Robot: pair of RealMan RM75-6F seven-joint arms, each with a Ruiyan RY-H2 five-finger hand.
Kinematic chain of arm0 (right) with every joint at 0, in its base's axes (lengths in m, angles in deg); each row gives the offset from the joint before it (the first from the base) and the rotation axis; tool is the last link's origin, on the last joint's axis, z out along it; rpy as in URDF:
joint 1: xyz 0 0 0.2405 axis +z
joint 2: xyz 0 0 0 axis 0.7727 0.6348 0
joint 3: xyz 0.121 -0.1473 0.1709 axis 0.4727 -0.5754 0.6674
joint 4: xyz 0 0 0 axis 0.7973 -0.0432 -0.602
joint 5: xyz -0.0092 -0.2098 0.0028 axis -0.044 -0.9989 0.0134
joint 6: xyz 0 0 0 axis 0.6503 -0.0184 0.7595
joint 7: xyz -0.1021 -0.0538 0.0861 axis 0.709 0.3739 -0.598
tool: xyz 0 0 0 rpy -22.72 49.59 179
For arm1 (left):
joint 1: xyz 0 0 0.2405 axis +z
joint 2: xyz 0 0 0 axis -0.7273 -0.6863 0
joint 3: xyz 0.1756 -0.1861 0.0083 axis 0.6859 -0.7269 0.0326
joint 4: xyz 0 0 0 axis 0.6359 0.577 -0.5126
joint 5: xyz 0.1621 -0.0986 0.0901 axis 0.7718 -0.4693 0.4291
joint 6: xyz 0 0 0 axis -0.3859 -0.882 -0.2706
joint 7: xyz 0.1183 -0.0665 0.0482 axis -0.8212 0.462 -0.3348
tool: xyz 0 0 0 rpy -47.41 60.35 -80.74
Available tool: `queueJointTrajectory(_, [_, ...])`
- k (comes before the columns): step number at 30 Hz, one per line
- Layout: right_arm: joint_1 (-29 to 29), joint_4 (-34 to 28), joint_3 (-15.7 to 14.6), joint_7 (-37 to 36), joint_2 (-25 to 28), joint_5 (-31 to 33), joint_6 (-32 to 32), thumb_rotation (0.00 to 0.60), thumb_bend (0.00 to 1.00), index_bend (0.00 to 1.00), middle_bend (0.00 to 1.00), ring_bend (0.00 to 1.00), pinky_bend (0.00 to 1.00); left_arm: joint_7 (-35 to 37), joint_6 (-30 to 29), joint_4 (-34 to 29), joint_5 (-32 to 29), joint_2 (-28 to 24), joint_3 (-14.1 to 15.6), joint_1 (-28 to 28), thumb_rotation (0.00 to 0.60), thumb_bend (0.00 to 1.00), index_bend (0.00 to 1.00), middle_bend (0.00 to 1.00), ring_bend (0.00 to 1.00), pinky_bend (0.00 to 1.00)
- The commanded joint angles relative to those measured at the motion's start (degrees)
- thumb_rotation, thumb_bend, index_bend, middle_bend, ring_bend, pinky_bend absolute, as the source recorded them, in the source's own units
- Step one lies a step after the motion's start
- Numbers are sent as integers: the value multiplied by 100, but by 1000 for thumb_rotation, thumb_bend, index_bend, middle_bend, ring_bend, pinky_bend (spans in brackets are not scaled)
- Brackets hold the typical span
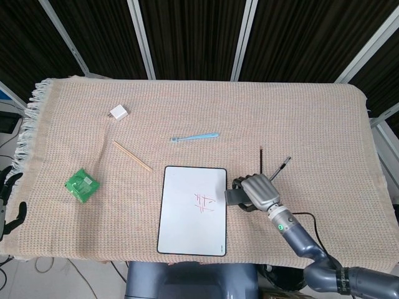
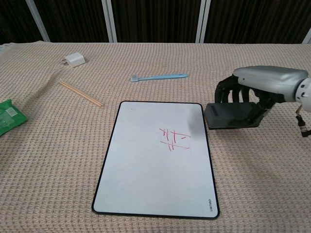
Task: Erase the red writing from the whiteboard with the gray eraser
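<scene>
The whiteboard (image 1: 192, 210) (image 2: 156, 158) lies flat near the table's front edge, with red writing (image 1: 204, 202) (image 2: 175, 140) right of its middle. My right hand (image 1: 257, 190) (image 2: 257, 87) grips the gray eraser (image 1: 235, 197) (image 2: 230, 115) and holds it in the air just off the board's right edge, level with its upper part. The eraser's dark flat face shows toward the chest camera. My left hand (image 1: 7, 204) shows only at the far left edge of the head view, off the table, its fingers unclear.
Beyond the board lie a light blue toothbrush (image 1: 195, 136) (image 2: 159, 76), wooden chopsticks (image 1: 131, 155) (image 2: 81, 93), a white charger (image 1: 118, 113) (image 2: 74, 59) and a green packet (image 1: 82, 184) (image 2: 8, 116). A black pencil (image 1: 260, 163) and a pen (image 1: 282, 165) lie behind my right hand.
</scene>
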Motion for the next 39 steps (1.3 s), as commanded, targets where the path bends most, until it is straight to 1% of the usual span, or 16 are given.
queueJointTrajectory(1, [282,111,197,335,-386,388,-83,600,462,492,487,463,501,13,11,1,-13,-5,-2,-2,600,476,147,11,0,0])
queueJointTrajectory(7, [675,476,357,892,-1053,953,71,600,453,493,487,462,501,81,34,6,-62,-42,-28,-8,600,476,147,11,0,0])
queueJointTrajectory(10, [854,622,375,1135,-1370,1224,148,600,451,493,487,462,501,95,49,3,-65,-50,-27,-14,600,476,147,11,0,0])
queueJointTrajectory(15, [1088,828,356,1389,-1776,1421,247,600,452,493,487,462,501,80,61,-2,-50,-48,-15,-19,600,476,147,11,0,0])
queueJointTrajectory(19, [1213,1020,304,1544,-1998,1488,345,600,451,493,487,462,501,107,63,-4,-74,-64,-27,-18,600,476,151,11,0,0])
queueJointTrajectory(22, [1236,1121,221,1552,-2081,1536,345,600,451,493,487,462,501,114,69,0,-72,-75,-26,-21,600,476,165,11,0,0])
queueJointTrajectory(30, [1182,1222,-50,1384,-2151,1467,308,600,449,510,490,463,502,68,58,7,-65,-58,-22,-22,600,476,160,11,0,0])
queueJointTrajectory(34, [1132,1087,-168,1323,-2064,1333,351,600,449,520,497,465,503,57,49,17,-54,-48,-15,-18,600,476,160,11,0,0])
queueJointTrajectory(39, [988,746,-452,1353,-1838,1213,413,600,449,523,497,465,503,44,47,27,-45,-41,-11,-19,600,476,160,11,0,0])
